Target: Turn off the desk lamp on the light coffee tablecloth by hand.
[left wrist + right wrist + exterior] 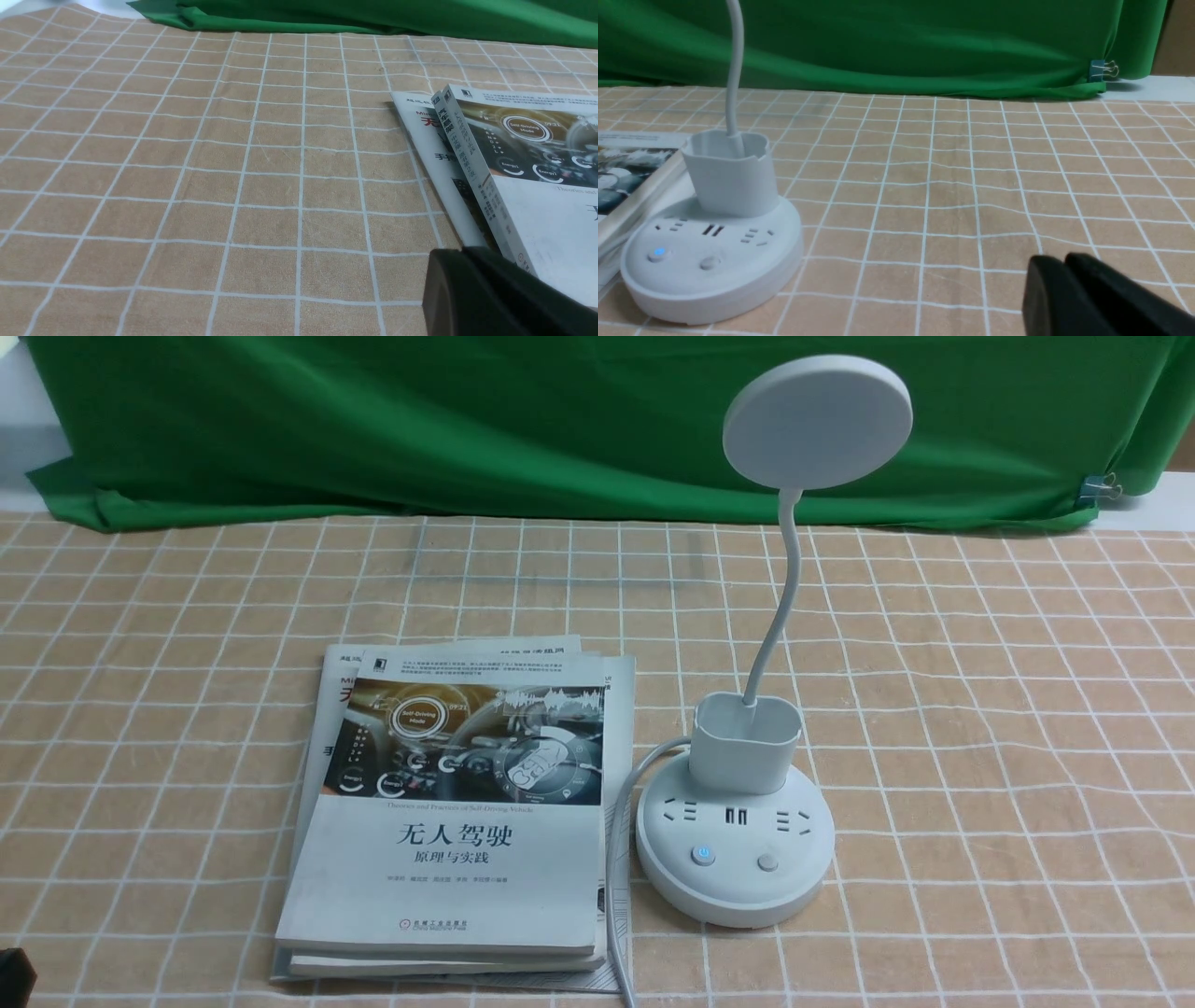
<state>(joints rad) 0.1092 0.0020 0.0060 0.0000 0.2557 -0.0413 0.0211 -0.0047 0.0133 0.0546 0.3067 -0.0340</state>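
The white desk lamp stands on the light coffee tablecloth right of centre. Its disc head is up high, on a thin neck that rises from the pen cup. The round base has sockets and two buttons; the left button glows blue and the right button is unlit. The base also shows in the right wrist view. My right gripper is shut and empty, low over the cloth, well to the right of the base. My left gripper is shut and empty beside the books.
A stack of books lies just left of the lamp base, and the lamp's white cord runs between them. The books also show in the left wrist view. A green backdrop cloth hangs along the far edge.
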